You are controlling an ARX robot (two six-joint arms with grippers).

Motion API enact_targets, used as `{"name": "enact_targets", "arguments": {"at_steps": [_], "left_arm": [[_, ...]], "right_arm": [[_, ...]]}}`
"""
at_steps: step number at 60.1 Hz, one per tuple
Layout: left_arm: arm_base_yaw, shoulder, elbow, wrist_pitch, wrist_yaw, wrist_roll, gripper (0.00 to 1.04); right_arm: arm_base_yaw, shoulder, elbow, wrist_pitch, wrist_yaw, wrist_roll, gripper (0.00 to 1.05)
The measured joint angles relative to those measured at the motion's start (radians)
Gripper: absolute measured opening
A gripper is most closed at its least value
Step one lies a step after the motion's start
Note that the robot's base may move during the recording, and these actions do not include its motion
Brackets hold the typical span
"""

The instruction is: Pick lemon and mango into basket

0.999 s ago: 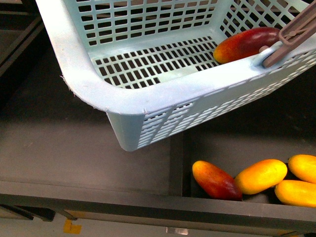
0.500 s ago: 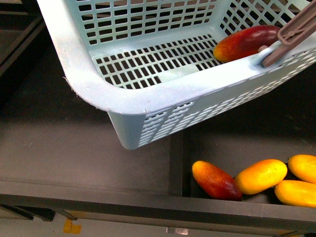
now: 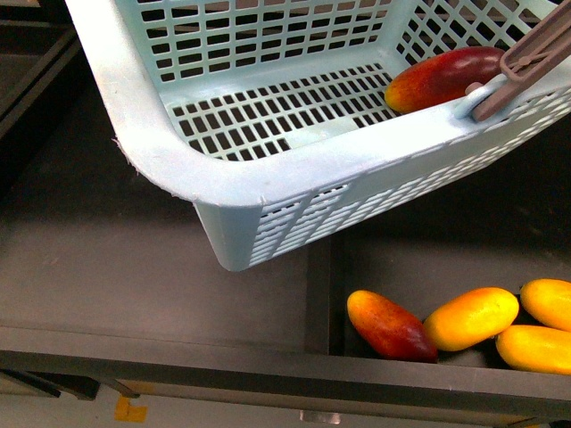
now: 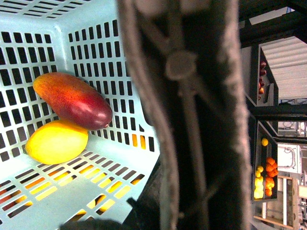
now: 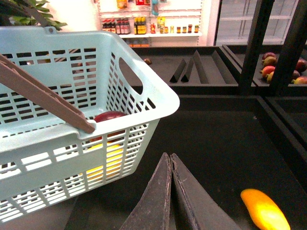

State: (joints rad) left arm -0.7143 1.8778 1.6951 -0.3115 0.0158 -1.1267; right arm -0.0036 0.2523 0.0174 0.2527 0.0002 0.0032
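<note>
The pale aqua basket [image 3: 268, 178] hangs tilted above the dark shelf, filling the top of the front view. My left gripper [image 4: 163, 206] is shut on the basket's brown ribbed handle [image 4: 192, 115], which blurs across the left wrist view. Inside lie the red-to-orange mango [image 4: 72, 99] and, touching it, the rounded yellow lemon [image 4: 56, 141]. From the front only the mango [image 3: 442, 78] shows, by the handle [image 3: 535, 53]. My right gripper [image 5: 170, 155] is shut and empty, low beside the basket [image 5: 96, 96], apart from it.
Below the basket a dark bin holds a red mango [image 3: 390, 325] and three yellow oblong fruits [image 3: 470, 318]. Another yellow fruit [image 5: 265, 210] lies on the dark shelf near my right gripper. Black shelf posts [image 5: 292, 48] and more fruit bins stand behind.
The basket has swayed very slightly with the mango in it; nothing else has moved.
</note>
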Motion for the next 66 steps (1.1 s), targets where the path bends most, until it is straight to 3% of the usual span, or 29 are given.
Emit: {"name": "enact_targets", "arguments": {"at_steps": [19, 25, 35, 41, 66], "left_arm": [[0.0, 0.0, 0.0, 0.0, 0.0, 0.0, 0.04], [0.0, 0.0, 0.0, 0.0, 0.003, 0.0, 0.04], [0.0, 0.0, 0.0, 0.0, 0.003, -0.001, 0.04], [0.0, 0.0, 0.0, 0.0, -0.001, 0.001, 0.04], [0.0, 0.0, 0.0, 0.0, 0.0, 0.0, 0.04]], "right_arm": [[0.0, -0.087, 0.0, -0.087, 0.0, 0.0, 0.02], [0.001, -0.229, 0.0, -0.243, 0.0, 0.0, 0.02], [0.002, -0.245, 0.0, -0.251, 0.0, 0.0, 0.02], [0.002, -0.246, 0.0, -0.251, 0.0, 0.0, 0.23], [0.002, -0.246, 0.0, -0.251, 0.0, 0.0, 0.89]]}}
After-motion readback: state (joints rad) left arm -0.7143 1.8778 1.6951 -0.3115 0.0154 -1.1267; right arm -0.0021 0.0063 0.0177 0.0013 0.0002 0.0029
